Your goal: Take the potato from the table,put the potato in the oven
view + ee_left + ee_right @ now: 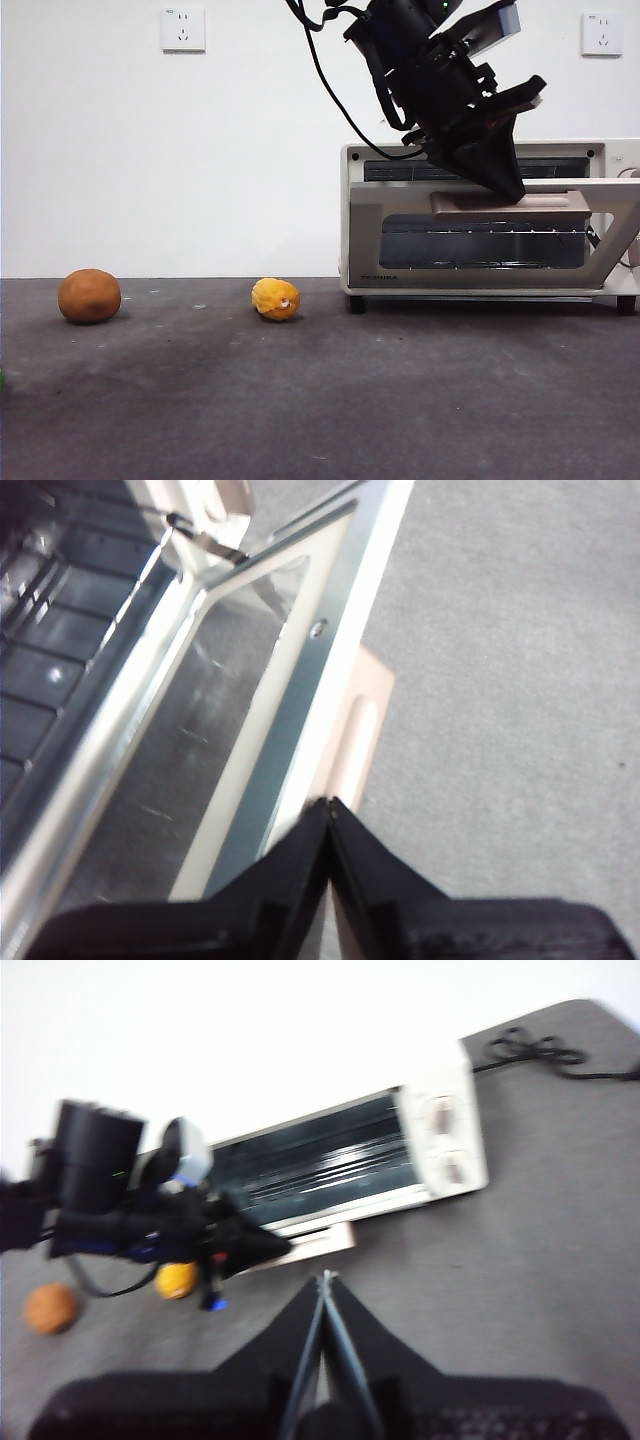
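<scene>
Front view: my left hand (505, 185), fingers pressed together on nothing, rests its tip on the beige handle (512, 204) of the oven (480, 220) at right of frame, the door partly lowered. The potato (89, 295) sits on the counter (320, 400) at far left, with a yellow-orange lump (276, 299) near centre, well apart. My right hand (325, 1285), also pressed together and empty, hangs high above the counter.
</scene>
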`<control>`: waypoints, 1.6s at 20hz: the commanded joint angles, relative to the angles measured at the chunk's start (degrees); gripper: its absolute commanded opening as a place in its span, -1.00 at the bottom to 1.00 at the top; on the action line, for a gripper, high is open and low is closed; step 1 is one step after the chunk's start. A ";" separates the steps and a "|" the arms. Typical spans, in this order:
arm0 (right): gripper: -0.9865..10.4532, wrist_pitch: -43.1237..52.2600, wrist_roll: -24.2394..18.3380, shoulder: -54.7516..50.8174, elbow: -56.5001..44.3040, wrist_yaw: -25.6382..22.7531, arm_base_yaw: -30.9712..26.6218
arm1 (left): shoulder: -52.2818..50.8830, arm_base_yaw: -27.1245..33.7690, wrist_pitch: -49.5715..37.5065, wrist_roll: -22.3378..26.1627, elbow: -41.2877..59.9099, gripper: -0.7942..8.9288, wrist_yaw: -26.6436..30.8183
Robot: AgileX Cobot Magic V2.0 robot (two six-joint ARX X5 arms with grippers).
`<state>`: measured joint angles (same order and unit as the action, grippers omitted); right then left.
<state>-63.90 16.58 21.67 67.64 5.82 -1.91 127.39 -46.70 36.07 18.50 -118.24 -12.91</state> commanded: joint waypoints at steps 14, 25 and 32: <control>-0.83 -9.11 -3.32 -4.07 7.43 -12.11 0.00 | 2.19 -1.77 2.05 -6.19 1.22 -0.85 2.01; -0.83 -11.17 -3.30 -4.98 7.76 -12.28 0.00 | 3.87 -2.58 4.37 -6.75 1.25 -0.85 1.95; -0.83 -11.13 -3.30 -4.98 7.76 -12.28 0.00 | 3.15 -3.43 6.78 -6.08 1.16 -0.85 0.44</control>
<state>-75.33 13.69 17.10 75.31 -6.20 -1.91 130.67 -49.60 43.20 12.34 -117.62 -12.16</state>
